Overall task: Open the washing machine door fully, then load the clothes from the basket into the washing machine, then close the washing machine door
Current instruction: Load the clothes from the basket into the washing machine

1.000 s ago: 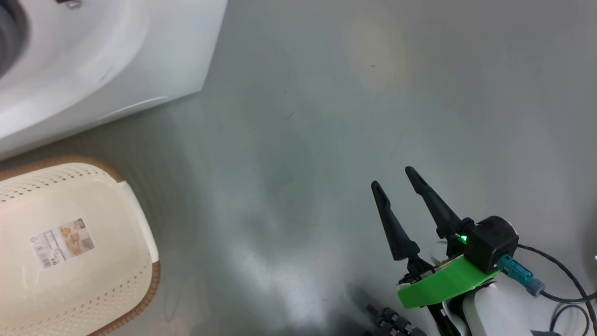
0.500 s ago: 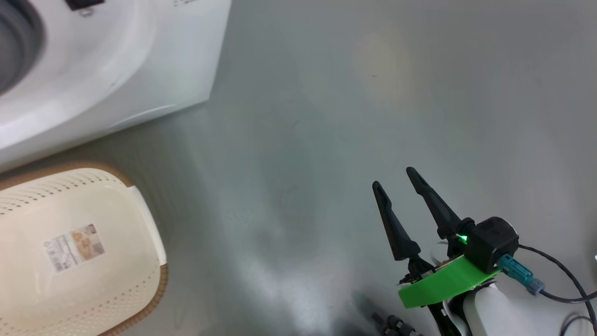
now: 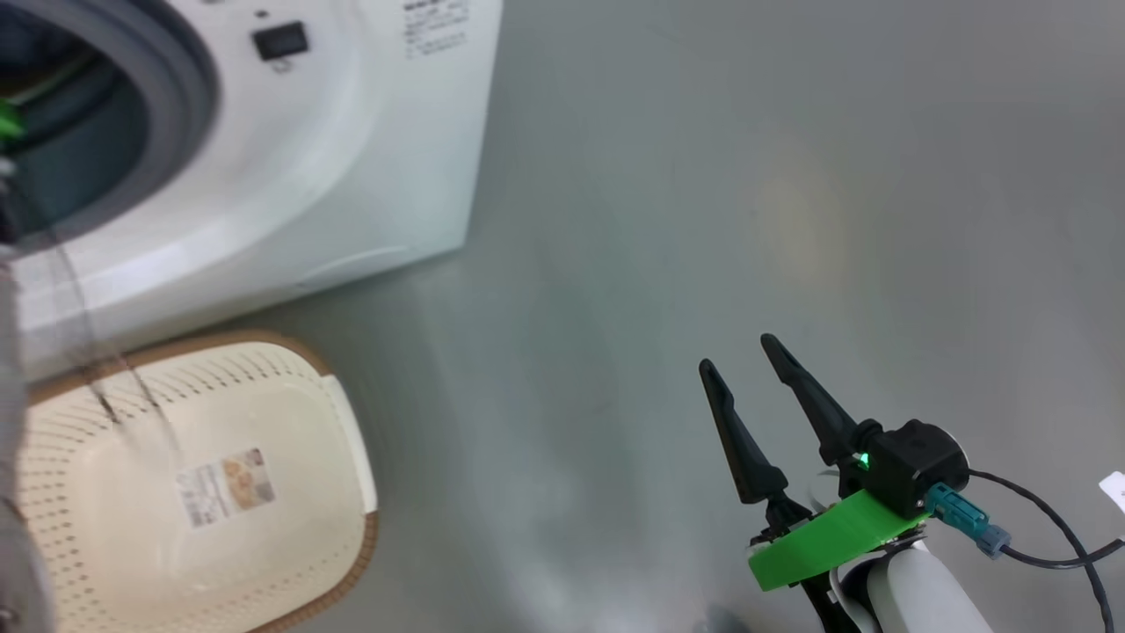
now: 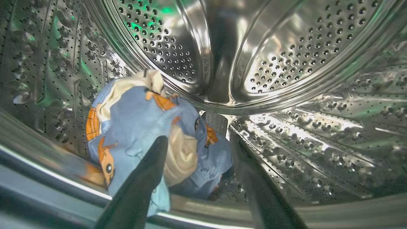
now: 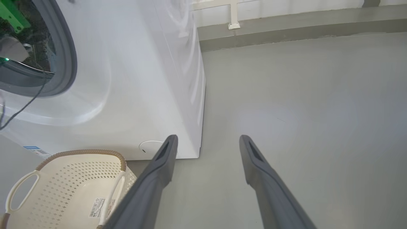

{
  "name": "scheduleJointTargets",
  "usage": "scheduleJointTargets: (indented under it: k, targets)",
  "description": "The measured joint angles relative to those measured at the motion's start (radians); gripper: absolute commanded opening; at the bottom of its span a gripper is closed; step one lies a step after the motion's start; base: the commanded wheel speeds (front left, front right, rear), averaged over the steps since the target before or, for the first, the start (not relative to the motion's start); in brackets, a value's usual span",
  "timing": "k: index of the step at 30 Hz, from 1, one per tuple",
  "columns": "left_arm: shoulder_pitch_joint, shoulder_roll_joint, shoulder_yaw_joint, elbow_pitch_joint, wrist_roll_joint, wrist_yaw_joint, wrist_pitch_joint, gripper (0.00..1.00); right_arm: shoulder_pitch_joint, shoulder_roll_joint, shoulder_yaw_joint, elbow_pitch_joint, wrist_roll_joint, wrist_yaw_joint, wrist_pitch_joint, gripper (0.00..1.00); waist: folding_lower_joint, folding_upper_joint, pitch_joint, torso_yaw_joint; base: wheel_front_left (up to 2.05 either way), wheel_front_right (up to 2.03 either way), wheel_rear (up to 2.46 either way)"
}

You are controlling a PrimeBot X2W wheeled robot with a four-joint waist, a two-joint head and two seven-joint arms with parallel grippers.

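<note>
Clothes (image 4: 140,127): lie bunched low in the steel drum (image 4: 286,47) of the white washer (image 3: 352,176), blue bear-print folds around a cream piece. Left hand (image 4: 197,137): points into the drum, stands open with fingers (image 4: 143,178) spread wide, one finger crossing in front of the heap, grips nothing. Right hand (image 3: 737,352): hangs open and empty above the grey floor (image 3: 659,220), well apart from the cream, brown-rimmed basket (image 3: 347,492) set on the floor just before the washer.
</note>
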Motion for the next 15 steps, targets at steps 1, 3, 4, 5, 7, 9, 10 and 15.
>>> scheduleJointTargets:
  k: [1, 3, 4, 5, 7, 9, 10, 15]
  targets:
    - [0.016, -0.009, -0.001, 0.0, -0.001, -0.002, -0.004, 1.0, 0.001, 0.0, -0.001, 0.005, 0.0, 0.0, 0.0, 1.0, 0.0, 0.0, -0.012, 0.006, 0.0, 0.0, 0.0]
    - [0.052, -0.026, -0.007, 0.001, -0.001, -0.018, -0.006, 1.0, 0.006, 0.0, -0.001, 0.013, 0.0, 0.0, 0.0, 1.0, 0.0, 0.0, -0.037, 0.017, 0.0, 0.0, 0.0]
    - [0.07, -0.034, -0.012, 0.001, 0.0, -0.018, -0.009, 1.0, 0.014, 0.0, -0.003, 0.016, 0.0, 0.0, 0.0, 1.0, 0.0, 0.0, -0.05, 0.023, 0.0, 0.0, 0.0]
    - [0.089, -0.042, -0.018, 0.0, 0.001, -0.019, -0.011, 1.0, 0.021, -0.001, -0.004, 0.022, 0.0, 0.0, 0.0, 1.0, 0.0, 0.0, -0.063, 0.028, 0.0, 0.0, 0.0]
    - [0.124, -0.053, -0.031, -0.003, 0.005, -0.023, -0.012, 1.0, 0.038, -0.001, -0.01, 0.028, 0.001, 0.0, 0.0, 1.0, 0.0, 0.0, -0.088, 0.04, 0.0, 0.0, 0.0]
    - [0.158, -0.063, -0.037, -0.022, 0.01, -0.028, -0.013, 1.0, 0.045, -0.001, -0.026, 0.034, 0.001, 0.0, 0.0, 1.0, 0.0, 0.0, -0.113, 0.052, 0.0, 0.0, 0.0]
    - [0.177, -0.068, -0.046, -0.04, 0.02, -0.028, -0.013, 1.0, 0.05, -0.002, -0.032, 0.035, 0.001, 0.0, 0.0, 1.0, 0.0, 0.0, -0.125, 0.059, 0.0, 0.0, 0.0]
    - [0.271, -0.107, -0.04, -0.127, 0.028, -0.028, -0.017, 1.0, 0.062, -0.002, -0.044, 0.043, 0.001, 0.0, 0.0, 1.0, 0.0, 0.0, -0.178, 0.097, 0.0, 0.0, 0.0]
